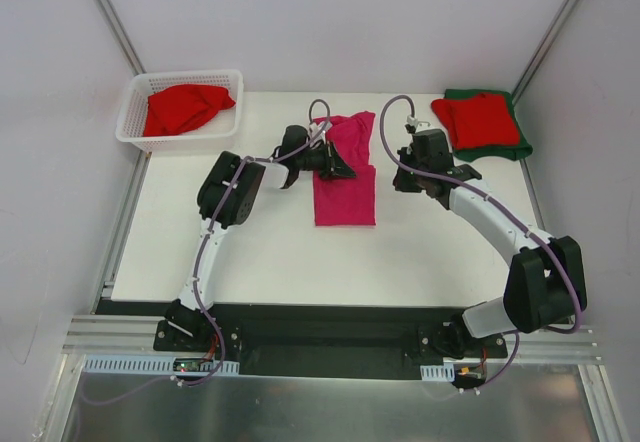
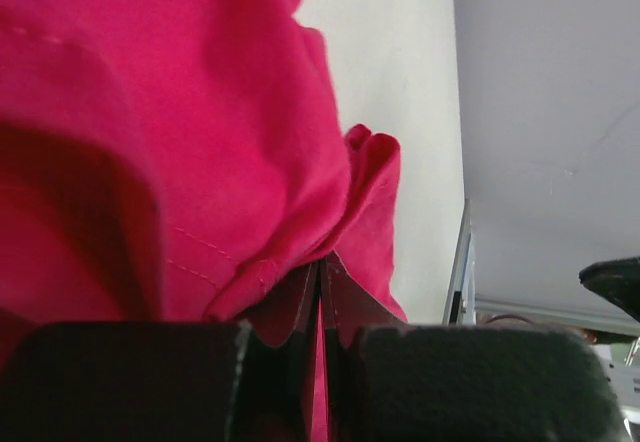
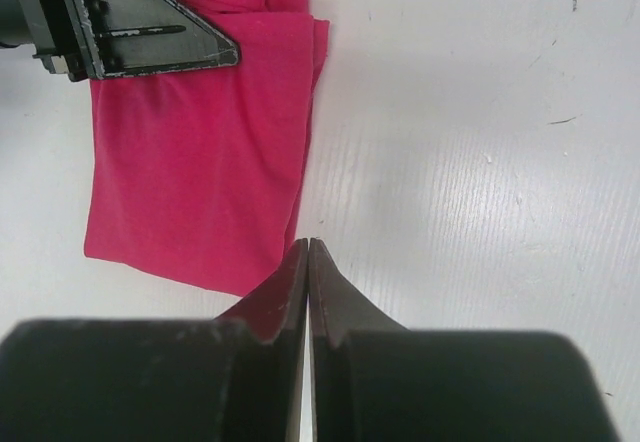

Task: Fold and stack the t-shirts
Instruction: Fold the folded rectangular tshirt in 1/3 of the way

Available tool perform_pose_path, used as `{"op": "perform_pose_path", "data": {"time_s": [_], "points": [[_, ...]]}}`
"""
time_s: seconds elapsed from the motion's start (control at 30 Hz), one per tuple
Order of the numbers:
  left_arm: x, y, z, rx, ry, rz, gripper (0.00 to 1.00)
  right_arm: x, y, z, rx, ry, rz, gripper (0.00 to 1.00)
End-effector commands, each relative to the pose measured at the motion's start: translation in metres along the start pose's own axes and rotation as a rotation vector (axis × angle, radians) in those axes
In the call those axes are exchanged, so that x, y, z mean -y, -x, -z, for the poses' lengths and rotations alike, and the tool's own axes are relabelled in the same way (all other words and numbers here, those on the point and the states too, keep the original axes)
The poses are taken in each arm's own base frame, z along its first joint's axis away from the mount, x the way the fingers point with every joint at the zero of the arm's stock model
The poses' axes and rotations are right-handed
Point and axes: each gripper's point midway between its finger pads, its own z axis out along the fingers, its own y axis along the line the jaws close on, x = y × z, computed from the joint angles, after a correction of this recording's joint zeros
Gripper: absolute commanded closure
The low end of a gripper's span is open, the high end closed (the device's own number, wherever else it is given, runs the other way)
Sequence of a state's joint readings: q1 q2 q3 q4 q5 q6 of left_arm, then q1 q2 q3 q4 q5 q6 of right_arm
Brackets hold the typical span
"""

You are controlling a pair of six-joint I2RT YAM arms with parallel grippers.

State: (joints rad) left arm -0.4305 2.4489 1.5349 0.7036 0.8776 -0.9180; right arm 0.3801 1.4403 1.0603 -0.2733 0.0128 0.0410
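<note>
Between the left jaws lies nothing; they are shut against the pink t-shirt (image 2: 180, 132).

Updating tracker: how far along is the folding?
Done: folded red t-shirt on the dark green t-shirt. In hand: left fingers shut, empty, against the part-folded magenta t-shirt; right fingers shut, empty. Left: finish and stack it, then the crumpled red t-shirt in the basket.

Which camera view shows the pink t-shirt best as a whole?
The top external view: the pink t-shirt shows almost whole on the table, only partly covered by the left end effector. The left wrist view shows just bunched cloth up against that end effector. The right wrist view shows only one folded end.
</note>
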Motion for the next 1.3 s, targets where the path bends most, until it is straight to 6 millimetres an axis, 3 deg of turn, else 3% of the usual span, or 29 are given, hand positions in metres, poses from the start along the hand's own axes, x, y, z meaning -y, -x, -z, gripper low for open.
{"op": "perform_pose_path", "data": {"time_s": [0.0, 0.13, 0.27, 0.37, 0.6, 0.83, 0.9, 0.97, 1.07, 1.13, 1.17, 1.27], "points": [[-0.002, 0.015, 0.0, 0.006, 0.061, -0.012, 1.0, 0.001, 0.005, 0.008, 0.027, 0.006, -0.013, 0.99], [-0.005, 0.013, -0.001, -0.002, 0.038, 0.041, 1.0, 0.002, 0.005, 0.01, 0.031, 0.007, -0.017, 0.99], [0.014, 0.015, 0.004, 0.022, -0.023, 0.009, 1.0, 0.003, 0.004, 0.011, 0.03, 0.005, -0.015, 0.99], [0.04, 0.018, 0.014, 0.026, -0.052, -0.04, 1.0, 0.003, 0.001, 0.011, 0.025, 0.006, -0.014, 0.99], [0.123, 0.013, 0.048, 0.039, -0.157, -0.168, 1.0, -0.002, -0.007, 0.01, 0.005, 0.042, -0.03, 0.99], [0.168, 0.001, 0.077, 0.053, -0.206, -0.235, 1.0, -0.011, -0.018, 0.0, -0.045, 0.091, -0.043, 0.99], [0.167, -0.006, 0.082, 0.057, -0.189, -0.245, 1.0, -0.017, -0.029, -0.008, -0.091, 0.124, -0.046, 0.99], [0.152, -0.02, 0.087, 0.046, -0.138, -0.24, 1.0, -0.021, -0.038, -0.014, -0.121, 0.142, -0.055, 0.99], [0.122, -0.04, 0.095, 0.041, -0.024, -0.22, 1.0, -0.032, -0.051, -0.025, -0.165, 0.178, -0.042, 0.99], [0.103, -0.044, 0.102, 0.075, 0.075, -0.219, 1.0, -0.04, -0.056, -0.034, -0.195, 0.193, -0.022, 0.99], [0.09, -0.057, 0.111, 0.06, 0.146, -0.209, 1.0, -0.049, -0.06, -0.036, -0.21, 0.209, -0.002, 0.99], [0.065, -0.067, 0.134, 0.098, 0.322, -0.215, 1.0, -0.065, -0.067, -0.047, -0.242, 0.229, 0.039, 0.99]]}}
